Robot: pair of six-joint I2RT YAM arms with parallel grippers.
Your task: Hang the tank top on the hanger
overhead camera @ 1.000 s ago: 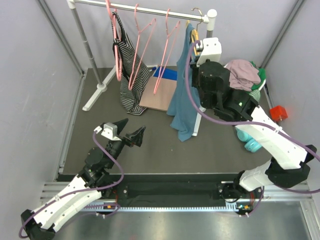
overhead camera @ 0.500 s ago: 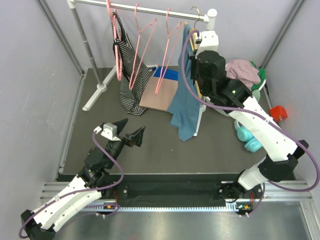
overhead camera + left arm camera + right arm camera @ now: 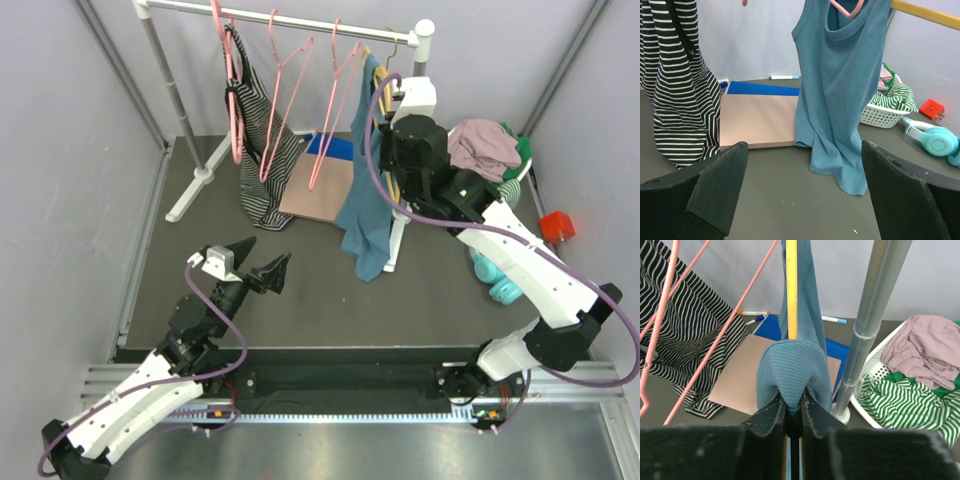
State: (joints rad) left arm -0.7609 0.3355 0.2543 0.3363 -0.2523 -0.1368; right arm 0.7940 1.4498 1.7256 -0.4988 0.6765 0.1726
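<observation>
The teal tank top [image 3: 362,195] hangs at the right end of the rack, its hem on the mat. In the left wrist view the tank top [image 3: 840,95] is draped with a yellow hanger [image 3: 925,12] arm sticking out to its right. My right gripper [image 3: 793,399] is shut on a fold of the tank top [image 3: 792,371] right under the hanger [image 3: 791,290] bar. From above, the right gripper [image 3: 392,110] sits high beside the hanger [image 3: 384,88]. My left gripper [image 3: 255,262] stands open low over the mat, nothing between its fingers [image 3: 715,185].
A striped garment [image 3: 262,150] and pink hangers [image 3: 330,100] hang on the rail [image 3: 290,18]. The rack's post [image 3: 875,315] stands just right of my right gripper. A basket [image 3: 515,180] of clothes, teal headphones [image 3: 495,280], a red block [image 3: 556,224] and a brown board [image 3: 318,188] lie nearby.
My right arm has moved slightly left and down, lowering the pinched tank top fabric at the hanger. The left arm has not moved.
</observation>
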